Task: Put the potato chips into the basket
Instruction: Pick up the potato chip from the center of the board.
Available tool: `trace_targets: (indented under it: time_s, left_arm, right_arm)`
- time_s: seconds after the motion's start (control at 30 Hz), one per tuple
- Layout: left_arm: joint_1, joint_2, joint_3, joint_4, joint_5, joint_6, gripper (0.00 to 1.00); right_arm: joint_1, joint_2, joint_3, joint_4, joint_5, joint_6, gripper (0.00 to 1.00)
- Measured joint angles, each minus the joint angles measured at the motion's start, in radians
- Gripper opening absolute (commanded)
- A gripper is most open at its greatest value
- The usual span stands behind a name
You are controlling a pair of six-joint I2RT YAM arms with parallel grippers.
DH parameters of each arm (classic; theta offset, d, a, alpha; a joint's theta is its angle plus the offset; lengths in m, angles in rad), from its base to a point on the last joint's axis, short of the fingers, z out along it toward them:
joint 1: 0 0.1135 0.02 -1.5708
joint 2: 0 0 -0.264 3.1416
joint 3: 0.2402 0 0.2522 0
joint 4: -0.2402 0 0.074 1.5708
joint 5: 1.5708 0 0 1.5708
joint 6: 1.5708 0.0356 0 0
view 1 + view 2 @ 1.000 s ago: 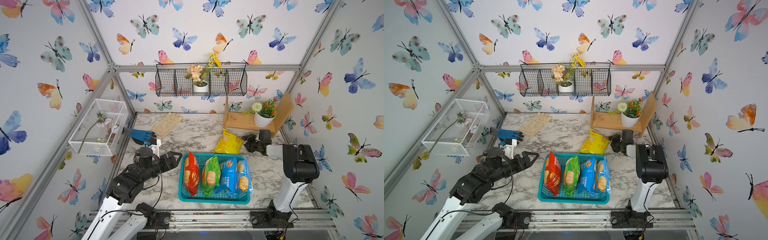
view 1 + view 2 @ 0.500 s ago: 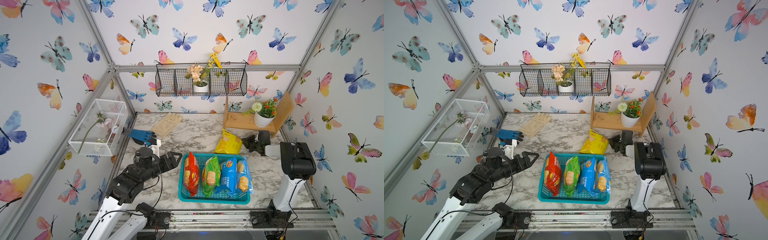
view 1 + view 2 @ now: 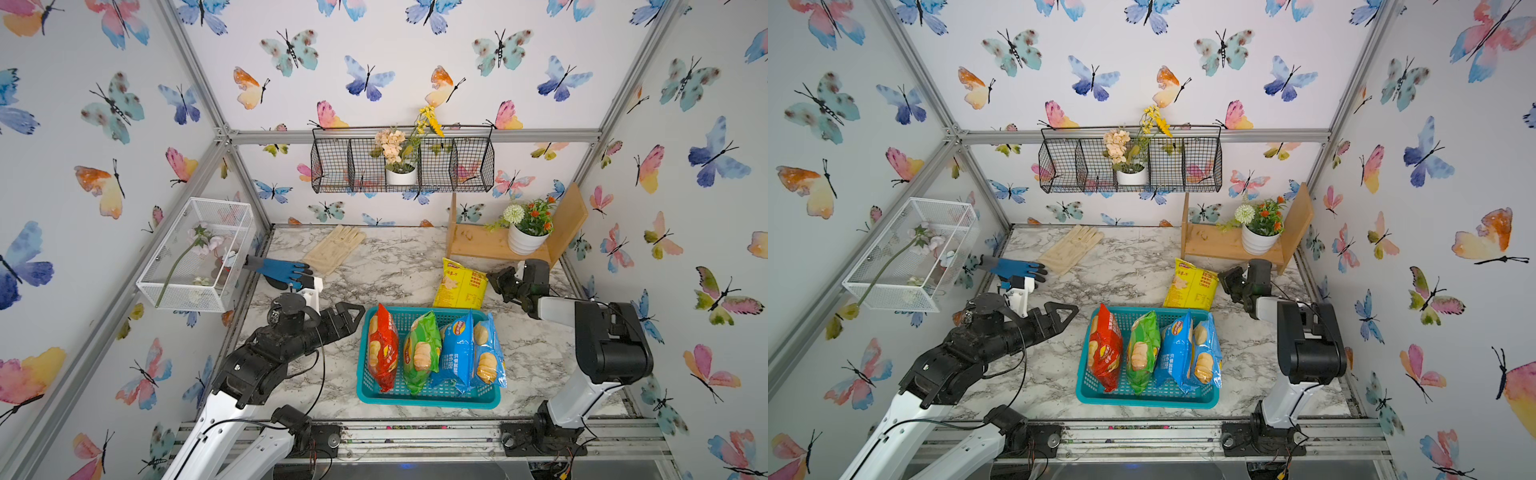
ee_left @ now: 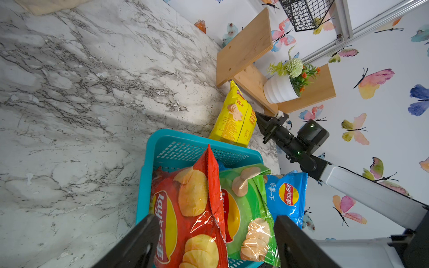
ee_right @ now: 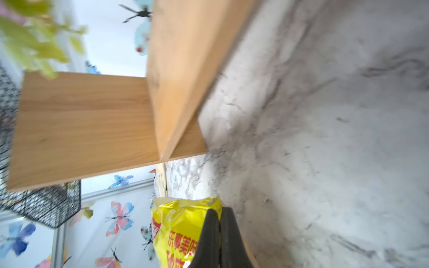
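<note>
Right gripper (image 3: 491,277): your jaws are pressed together, with no gap to see between the fingers (image 5: 228,232).
Yellow bag (image 3: 459,284): it is held by its side edge in your right fingertips, being lifted off the marble table. In the right wrist view it sits beside and partly behind the closed fingers. The foil edge is caught between them.
Basket (image 3: 428,402): it sits just past the yellow bag from your right gripper, toward the robot's base. The bag's near end reaches the basket's far rim.
Bags in the basket: red bag (image 3: 382,349), green bag (image 3: 422,353), dark blue bag (image 3: 455,349) and light blue bag (image 3: 488,353) stand on edge side by side. Red is nearest your left gripper.
Left gripper (image 3: 353,318): your jaws are spread wide and hold nothing. It hangs just beside the basket's far left corner, apart from the red bag.
Wooden shelf (image 3: 478,243): close beyond your right gripper.
</note>
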State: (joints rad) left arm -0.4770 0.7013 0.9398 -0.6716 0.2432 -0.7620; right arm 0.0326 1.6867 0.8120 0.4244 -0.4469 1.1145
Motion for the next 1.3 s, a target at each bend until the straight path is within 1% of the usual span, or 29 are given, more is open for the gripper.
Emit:
trace_targets:
  time_s: [0.13, 0.23, 0.37, 0.5, 0.63, 0.77, 0.97, 1.1, 1.3]
  left_arm:
    - [0.000, 0.026, 0.054, 0.001, 0.009, 0.026, 0.82]
    - [0.000, 0.036, 0.088, 0.002, 0.021, 0.049, 0.81]
    - [0.000, 0.056, 0.142, 0.002, 0.048, 0.094, 0.80]
    - [0.000, 0.080, 0.208, 0.003, 0.088, 0.166, 0.79]
    - [0.000, 0.106, 0.272, 0.002, 0.135, 0.243, 0.77]
    - [0.000, 0.142, 0.330, 0.001, 0.193, 0.303, 0.74]
    - [0.000, 0.213, 0.428, -0.003, 0.254, 0.386, 0.73]
    - [0.000, 0.259, 0.511, -0.015, 0.280, 0.438, 0.75]
    - [0.000, 0.329, 0.634, -0.030, 0.300, 0.499, 0.77]
  right_arm:
    - [0.000, -0.139, 0.000, -0.043, -0.021, -0.087, 0.02]
    - [0.000, -0.208, 0.014, -0.103, -0.035, -0.161, 0.02]
    - [0.000, -0.246, 0.074, -0.203, -0.055, -0.252, 0.02]
    - [0.001, -0.287, 0.161, -0.311, -0.074, -0.336, 0.02]
    - [0.001, -0.331, 0.250, -0.394, -0.085, -0.391, 0.02]
    - [0.001, -0.349, 0.346, -0.446, -0.110, -0.416, 0.02]
    - [0.001, -0.354, 0.479, -0.521, -0.165, -0.426, 0.02]
    - [0.002, -0.354, 0.587, -0.569, -0.233, -0.415, 0.02]
    - [0.014, -0.354, 0.718, -0.573, -0.354, -0.352, 0.02]
